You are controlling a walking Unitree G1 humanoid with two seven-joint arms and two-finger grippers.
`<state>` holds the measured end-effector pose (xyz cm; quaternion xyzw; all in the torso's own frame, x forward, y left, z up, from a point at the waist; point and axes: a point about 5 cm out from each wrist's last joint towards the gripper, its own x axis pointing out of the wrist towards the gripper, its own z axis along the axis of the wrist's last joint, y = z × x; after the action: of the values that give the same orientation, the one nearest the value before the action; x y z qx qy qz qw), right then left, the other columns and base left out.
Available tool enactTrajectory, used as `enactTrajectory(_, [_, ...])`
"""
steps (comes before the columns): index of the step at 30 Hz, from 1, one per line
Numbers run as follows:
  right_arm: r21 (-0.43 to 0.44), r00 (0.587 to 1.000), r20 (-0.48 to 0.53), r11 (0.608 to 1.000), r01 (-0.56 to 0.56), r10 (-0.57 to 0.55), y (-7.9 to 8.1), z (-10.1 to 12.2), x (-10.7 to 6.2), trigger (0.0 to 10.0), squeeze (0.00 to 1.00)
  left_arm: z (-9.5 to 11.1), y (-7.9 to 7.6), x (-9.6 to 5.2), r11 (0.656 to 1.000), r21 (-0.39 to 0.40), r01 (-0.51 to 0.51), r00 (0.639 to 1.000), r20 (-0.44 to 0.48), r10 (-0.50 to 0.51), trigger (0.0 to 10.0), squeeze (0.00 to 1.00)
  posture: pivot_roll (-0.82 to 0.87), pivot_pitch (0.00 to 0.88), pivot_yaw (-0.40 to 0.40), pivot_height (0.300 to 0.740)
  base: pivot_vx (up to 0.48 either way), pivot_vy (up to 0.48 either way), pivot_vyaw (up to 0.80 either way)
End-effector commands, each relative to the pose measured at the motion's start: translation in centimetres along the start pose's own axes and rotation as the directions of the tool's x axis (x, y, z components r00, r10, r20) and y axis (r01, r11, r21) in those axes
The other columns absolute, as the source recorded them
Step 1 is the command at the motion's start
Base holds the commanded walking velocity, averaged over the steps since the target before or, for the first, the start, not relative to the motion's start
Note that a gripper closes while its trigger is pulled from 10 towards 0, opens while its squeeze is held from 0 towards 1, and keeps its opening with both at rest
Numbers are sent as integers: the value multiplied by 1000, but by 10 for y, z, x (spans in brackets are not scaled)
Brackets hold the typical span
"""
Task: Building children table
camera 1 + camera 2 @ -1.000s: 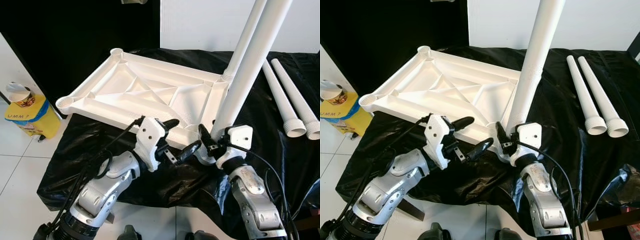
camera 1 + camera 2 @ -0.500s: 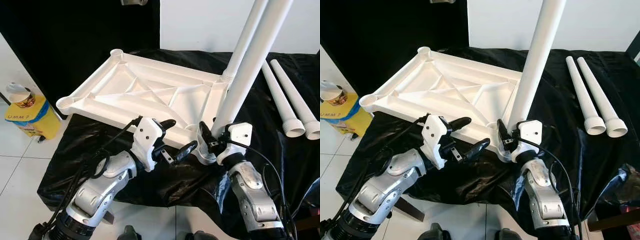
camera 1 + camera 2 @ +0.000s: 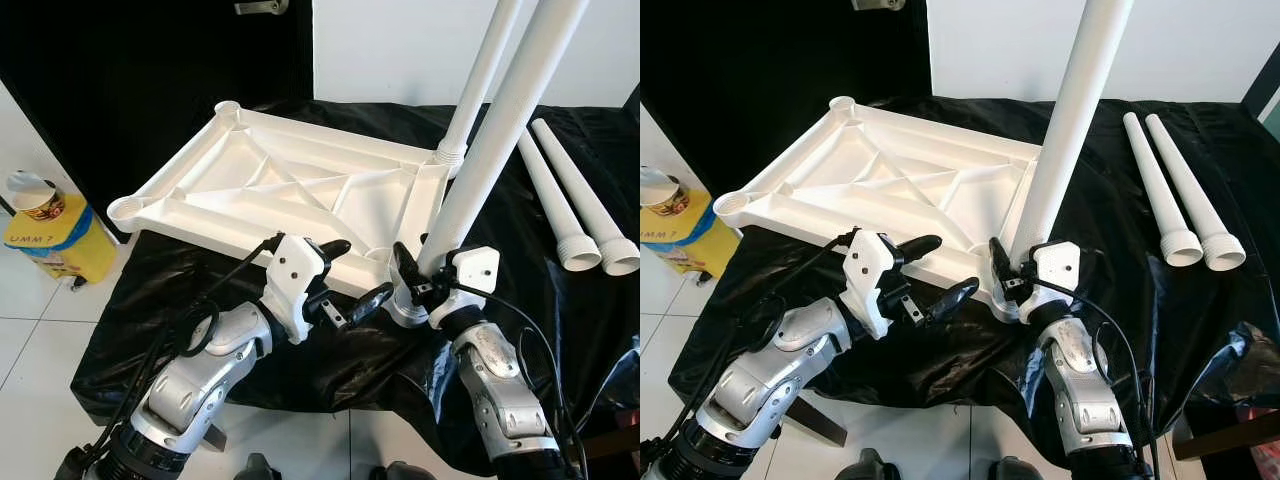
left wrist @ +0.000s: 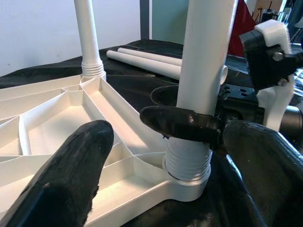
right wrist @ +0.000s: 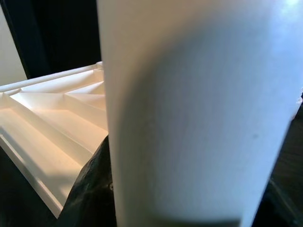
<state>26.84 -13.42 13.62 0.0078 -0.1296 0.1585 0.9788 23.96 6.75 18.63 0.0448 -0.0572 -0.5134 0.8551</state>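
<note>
1. Tabletop (image 3: 290, 190), white plastic, upside down on a counter (image 3: 300, 350) draped in black sheeting, ribbed underside facing up, round leg sockets at the corners.
2. Far leg (image 3: 480, 80), white tube, upright in the far right corner socket, threaded collar seated at the socket rim.
3. Near leg (image 3: 1065, 120), white tube, upright and slightly tilted at the near right corner socket; threaded end entering the socket in the left wrist view.
4. Right claw (image 3: 1012, 283) closed around the near leg just above its threaded end, one black finger (image 4: 182, 124) wrapped across the front of the tube.
5. Left claw (image 3: 348, 275) spread wide, holding nothing, poised over the near edge of the tabletop just beside the near leg; one fingertip over the tabletop rim, the other over the black sheeting.
6. Two spare legs (image 3: 1175, 200) lying side by side on the sheeting at the right, well apart from the tabletop, flared threaded ends toward the robot.
7. Yellow bin (image 3: 50, 245) on the tiled floor at the left, paper cup (image 3: 30, 192) resting on top.
</note>
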Motion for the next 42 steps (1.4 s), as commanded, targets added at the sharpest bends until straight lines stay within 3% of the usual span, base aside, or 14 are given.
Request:
enactTrajectory(1, [-16,996,-64,998,-56,55,9,-16,-10,10000,0,4,-5,0,996,10,93,996,-2,-93,10000,0,28,95,-6,740,0,0,0])
enactTrajectory(17, [-169,993,-21,979,-117,115,6,-26,-20,10000,0,6,-5,-3,994,9,105,994,-15,-105,10000,0,35,106,7,740,0,0,0])
enactTrajectory(28, [-164,983,-4,969,-183,185,14,-29,-24,10000,0,7,-5,-5,995,10,102,995,-22,-102,10000,0,45,107,8,740,0,0,0])
enactTrajectory(34, [-219,980,-9,956,-195,198,8,-34,-26,10000,0,8,-5,-6,994,11,105,994,-25,-104,10000,0,45,110,14,740,0,0,0])
enactTrajectory(39, [-194,984,-16,965,-177,177,5,-35,-25,10000,0,8,-5,-6,994,11,106,994,-27,-105,10000,0,46,110,14,740,0,0,0])
enactTrajectory(40, [-132,987,-48,978,-159,154,4,-39,-25,10000,0,8,-4,-6,994,12,105,994,-28,-104,10000,0,48,110,13,740,0,0,0])
enactTrajectory(42, [-93,988,-77,985,-144,137,4,-43,-25,10000,0,8,-4,-6,994,12,104,994,-28,-104,10000,0,48,110,13,740,0,0,0])
